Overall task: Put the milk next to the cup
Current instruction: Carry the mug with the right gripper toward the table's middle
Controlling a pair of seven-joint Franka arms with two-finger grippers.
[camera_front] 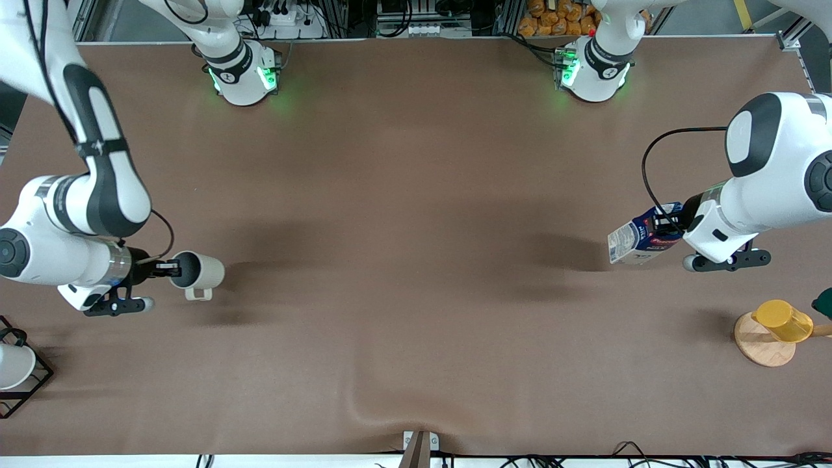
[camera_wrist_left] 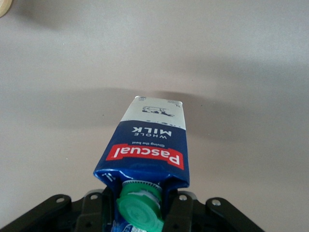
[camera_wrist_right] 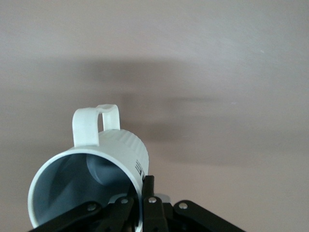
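Observation:
My left gripper (camera_front: 673, 224) is shut on the milk (camera_front: 640, 238), a dark blue carton held on its side above the table at the left arm's end, white lower end pointing toward the table's middle. In the left wrist view the fingers (camera_wrist_left: 179, 210) clamp the milk (camera_wrist_left: 149, 142) at its gable top beside the green cap (camera_wrist_left: 140, 208). My right gripper (camera_front: 170, 266) is shut on the rim of the cup (camera_front: 203, 272), an off-white mug held tipped on its side above the table at the right arm's end. The right wrist view shows the cup (camera_wrist_right: 96, 159), grey inside, with one finger (camera_wrist_right: 148, 191) on its outer wall.
A yellow cup (camera_front: 783, 320) hangs on a wooden mug stand nearer the front camera than the milk. A dark green object (camera_front: 824, 302) shows at the frame edge beside it. A black wire rack (camera_front: 29, 390) with a white cup (camera_front: 13, 365) stands near the right arm.

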